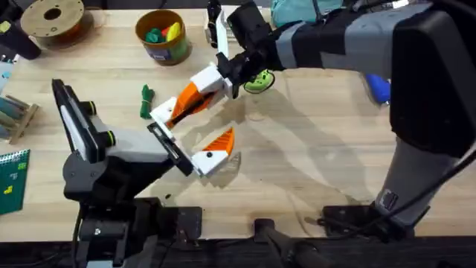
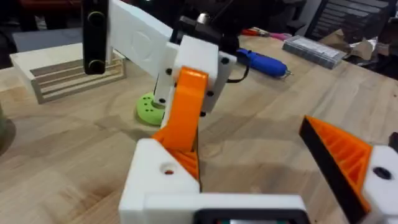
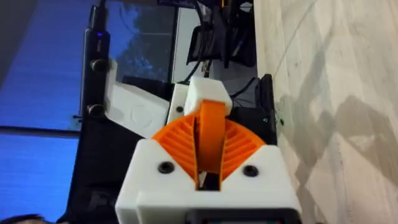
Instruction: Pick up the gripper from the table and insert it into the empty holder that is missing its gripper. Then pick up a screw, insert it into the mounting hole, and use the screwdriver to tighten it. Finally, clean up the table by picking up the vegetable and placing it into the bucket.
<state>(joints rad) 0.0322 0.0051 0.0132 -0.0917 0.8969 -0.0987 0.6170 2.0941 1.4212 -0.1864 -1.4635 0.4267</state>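
The orange gripper piece [image 1: 190, 97] is pinched in my right gripper [image 1: 216, 80], which is shut on it above the table [image 1: 312, 164]. The piece's far end meets the white holder [image 1: 165, 112] on one finger of my left gripper [image 1: 197, 123]. In the left wrist view the orange piece [image 2: 183, 118] runs from the right fingers [image 2: 196, 65] down into the holder [image 2: 161, 177]. My left gripper is open; its other finger carries an orange pad [image 2: 339, 155]. The vegetable [image 1: 146, 100] lies left of the holder. The bucket [image 1: 163, 37] stands at the back. The blue screwdriver [image 1: 378, 88] lies at the right.
A lime-green disc [image 1: 258, 82] lies just behind the right gripper. A brown spool [image 1: 52, 18] sits at the back left and a wooden rack [image 1: 15, 115] at the left edge. The bucket holds green and yellow toys.
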